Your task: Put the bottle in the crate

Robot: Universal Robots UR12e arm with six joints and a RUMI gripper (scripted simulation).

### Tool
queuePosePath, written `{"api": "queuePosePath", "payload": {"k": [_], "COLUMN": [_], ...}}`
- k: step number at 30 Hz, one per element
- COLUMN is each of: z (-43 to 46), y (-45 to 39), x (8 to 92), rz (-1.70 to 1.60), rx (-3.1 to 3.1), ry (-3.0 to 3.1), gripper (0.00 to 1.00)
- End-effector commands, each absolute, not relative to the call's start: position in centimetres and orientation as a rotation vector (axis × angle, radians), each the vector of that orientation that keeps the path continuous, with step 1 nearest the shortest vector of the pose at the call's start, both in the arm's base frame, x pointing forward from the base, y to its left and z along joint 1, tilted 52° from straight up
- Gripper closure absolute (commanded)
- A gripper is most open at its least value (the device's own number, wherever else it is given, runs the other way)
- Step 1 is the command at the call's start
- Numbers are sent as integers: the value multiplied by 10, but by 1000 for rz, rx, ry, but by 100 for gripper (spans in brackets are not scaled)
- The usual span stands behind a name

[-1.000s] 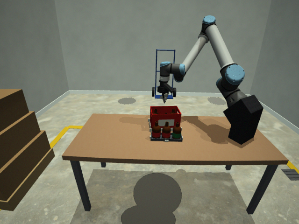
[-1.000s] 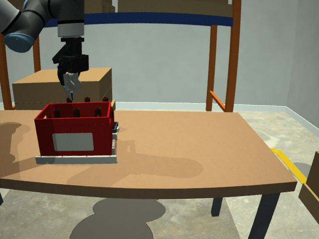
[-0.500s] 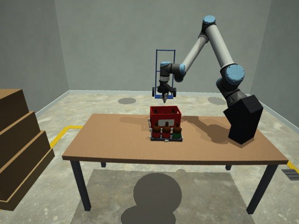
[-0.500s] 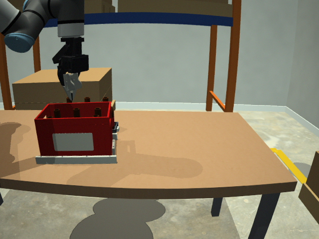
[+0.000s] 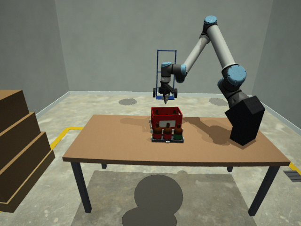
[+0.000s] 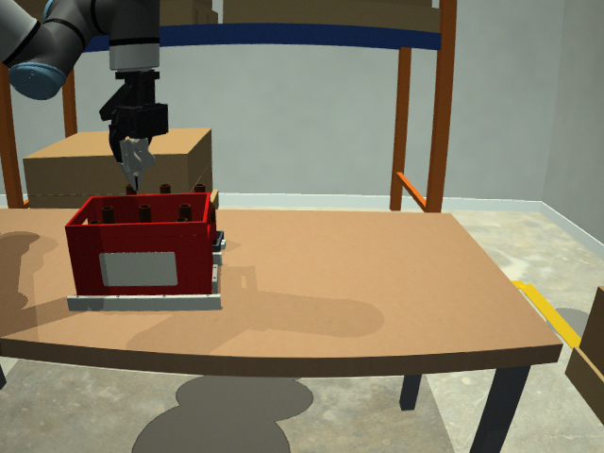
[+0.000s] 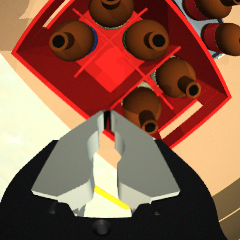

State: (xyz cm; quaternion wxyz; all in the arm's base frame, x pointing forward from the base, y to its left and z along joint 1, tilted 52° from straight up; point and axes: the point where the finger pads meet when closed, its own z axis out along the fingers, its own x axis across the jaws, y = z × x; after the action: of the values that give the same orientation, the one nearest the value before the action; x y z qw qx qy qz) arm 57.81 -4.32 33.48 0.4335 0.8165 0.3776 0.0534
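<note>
The red crate stands on the table, with brown bottles in all slots but one. The empty slot shows in the wrist view, in the middle row. Just in front of the crate, a grey tray holds three upright brown bottles. My gripper hangs above the crate's rim, fingers shut with nothing between them. In the wrist view the fingertips meet over the crate's edge, beside a crate bottle. In the exterior view the gripper hovers just above the crate.
The robot's black base stands on the table at the right. Cardboard boxes are stacked on the floor to the left. A shelf rack with a box stands behind the table.
</note>
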Motion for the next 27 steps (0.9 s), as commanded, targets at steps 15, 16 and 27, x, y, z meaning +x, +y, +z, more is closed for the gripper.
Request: {"api": "queuePosePath", "payload": {"k": [15, 16, 27], "z": [196, 186, 160], "y": [107, 117, 144], "x": [621, 621, 620], "rz": [183, 187, 200], "rx": [2092, 2092, 2091], "ry": [841, 835, 817], "gripper": [100, 100, 62]}}
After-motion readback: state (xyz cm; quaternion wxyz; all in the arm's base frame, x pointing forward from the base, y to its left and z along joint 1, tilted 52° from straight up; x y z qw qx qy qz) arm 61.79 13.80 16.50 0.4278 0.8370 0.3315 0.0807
